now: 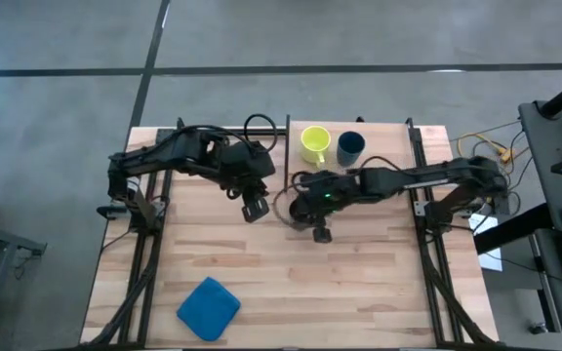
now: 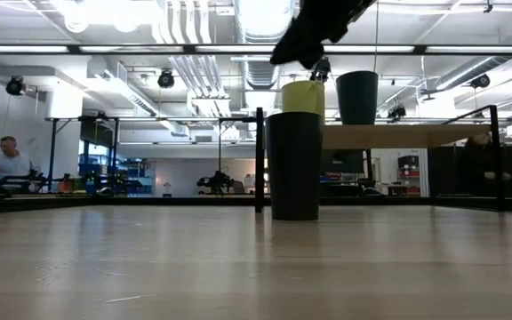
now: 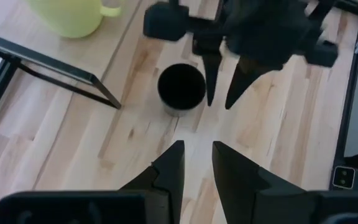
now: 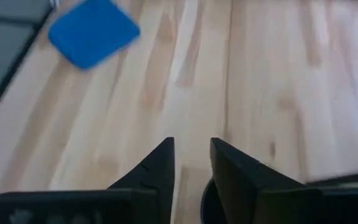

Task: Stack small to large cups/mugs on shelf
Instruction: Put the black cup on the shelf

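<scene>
A tall black cup [image 2: 293, 164] stands upright on its base on the table, in front of the shelf [image 2: 398, 135]. It shows from above in the left wrist view [image 3: 181, 87]. A yellow mug [image 1: 314, 143] and a dark blue cup [image 1: 350, 146] stand side by side on the shelf. My right gripper [image 3: 224, 87] is open, fingers pointing down, above and to one side of the black cup's rim and not touching it. My left gripper [image 1: 254, 209] is open and empty, left of the cup, and looks toward it. In the high view my right arm hides most of the black cup.
A flat blue cloth [image 1: 208, 306] lies near the table's front left and also shows in the right wrist view [image 4: 94, 31]. The shelf's dark upright edge [image 3: 48, 74] stands just behind the black cup. Bare tabletop [image 1: 359, 292] lies toward the near edge.
</scene>
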`<state>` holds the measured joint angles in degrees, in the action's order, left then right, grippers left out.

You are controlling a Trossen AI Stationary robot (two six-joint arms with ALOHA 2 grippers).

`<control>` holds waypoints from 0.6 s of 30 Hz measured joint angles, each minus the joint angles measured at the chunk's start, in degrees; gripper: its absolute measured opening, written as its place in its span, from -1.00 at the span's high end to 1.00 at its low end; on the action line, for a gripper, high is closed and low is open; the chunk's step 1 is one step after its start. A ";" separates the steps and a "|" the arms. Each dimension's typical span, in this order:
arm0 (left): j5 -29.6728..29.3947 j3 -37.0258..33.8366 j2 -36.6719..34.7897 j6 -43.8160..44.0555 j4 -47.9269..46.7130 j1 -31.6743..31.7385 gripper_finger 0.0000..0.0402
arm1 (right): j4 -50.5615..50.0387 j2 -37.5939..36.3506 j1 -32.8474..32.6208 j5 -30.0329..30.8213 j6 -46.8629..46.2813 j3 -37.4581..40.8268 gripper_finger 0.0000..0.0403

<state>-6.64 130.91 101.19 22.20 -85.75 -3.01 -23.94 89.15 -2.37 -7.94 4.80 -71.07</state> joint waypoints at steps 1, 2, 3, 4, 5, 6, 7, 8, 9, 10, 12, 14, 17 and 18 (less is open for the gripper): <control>0.01 0.02 -0.10 0.00 -0.55 0.00 0.66 | -2.76 1.24 0.00 0.02 -0.04 -1.70 0.51; 0.01 0.02 -0.11 0.02 -1.45 0.00 0.66 | -6.19 2.57 0.00 0.07 -0.05 -3.26 0.50; 0.01 -0.01 -0.11 0.02 -1.83 0.00 0.66 | -9.54 3.85 0.00 0.23 -0.05 -4.84 0.49; 0.01 -0.02 -0.11 0.02 -1.84 0.00 0.66 | -12.57 5.06 0.00 0.47 -0.10 -6.47 0.48; 0.03 -0.04 -0.09 0.02 -2.00 0.00 0.66 | -15.14 6.20 0.00 0.48 -0.26 -7.96 0.48; 0.01 -0.04 -0.11 0.02 -2.24 0.00 0.66 | -17.07 7.13 0.00 0.49 -0.27 -9.24 0.49; 0.01 -0.04 -0.11 0.02 -2.21 0.00 0.66 | -18.79 8.04 0.00 0.48 -0.48 -10.34 0.49; 0.01 -0.02 -0.11 0.00 -2.17 0.00 0.66 | -19.83 8.89 0.00 0.48 -0.87 -11.20 0.50; 0.01 -0.04 -0.11 0.02 -2.21 0.00 0.66 | -20.07 9.43 0.00 0.50 -1.31 -11.81 0.51; 0.01 -0.04 -0.11 0.00 -2.21 0.00 0.66 | -20.18 10.13 0.00 0.49 -1.55 -12.10 0.53; 0.01 -0.02 -0.10 -0.02 -2.23 0.00 0.66 | -20.62 11.24 0.02 0.50 -1.77 -12.53 0.55; 0.01 -0.02 -0.11 -0.01 -2.25 0.00 0.66 | -20.96 12.15 0.02 0.50 -2.05 -12.73 0.58; 0.01 -0.02 -0.10 -0.04 -2.30 0.00 0.66 | -20.70 12.67 0.02 0.50 -3.73 -12.83 0.63; 0.01 -0.02 -0.10 -0.07 -2.28 0.00 0.66 | -20.59 12.72 0.02 0.48 -4.07 -12.85 0.64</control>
<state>-6.63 130.89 101.09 22.13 -88.03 -3.01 -44.53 101.88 -2.35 -7.46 0.73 -83.92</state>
